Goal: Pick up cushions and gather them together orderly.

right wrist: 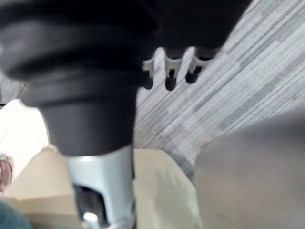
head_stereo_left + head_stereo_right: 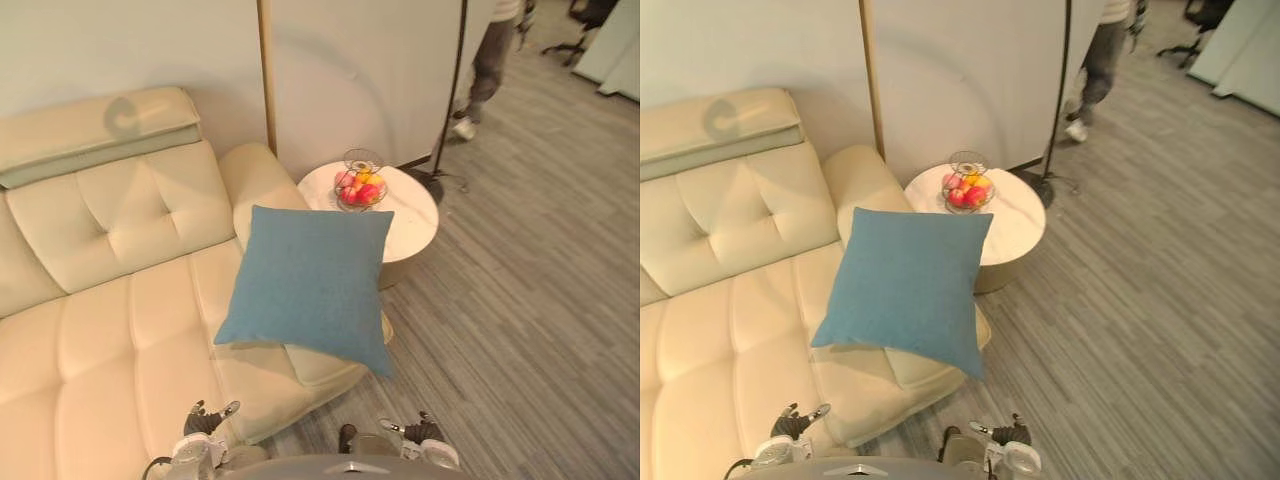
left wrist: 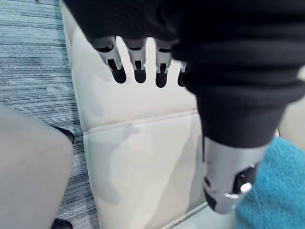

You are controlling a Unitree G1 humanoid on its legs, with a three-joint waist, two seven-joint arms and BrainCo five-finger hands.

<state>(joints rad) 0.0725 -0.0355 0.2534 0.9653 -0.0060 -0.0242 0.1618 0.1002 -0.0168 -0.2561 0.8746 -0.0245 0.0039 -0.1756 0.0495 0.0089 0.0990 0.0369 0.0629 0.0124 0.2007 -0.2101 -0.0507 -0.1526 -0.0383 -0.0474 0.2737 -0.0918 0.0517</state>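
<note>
Left eye view—cushion (image 2: 310, 285), seemingly propped.

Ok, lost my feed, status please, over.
Left hand and right hand open, low. Blue cushion on sofa seat end, untouched. Side table close behind it.

The left hand (image 3: 209, 43) has a black ribbed cover over its back and wrist, folded in soft rings. Its silver fingers (image 3: 138, 55) end in dark rounded tips. Its thumb (image 3: 224, 183) is a stout silver cylinder with a small bright screw. The right hand (image 1: 95, 52) looks alike: black ribbed cover, silver dark-tipped fingers (image 1: 170, 64).
</note>
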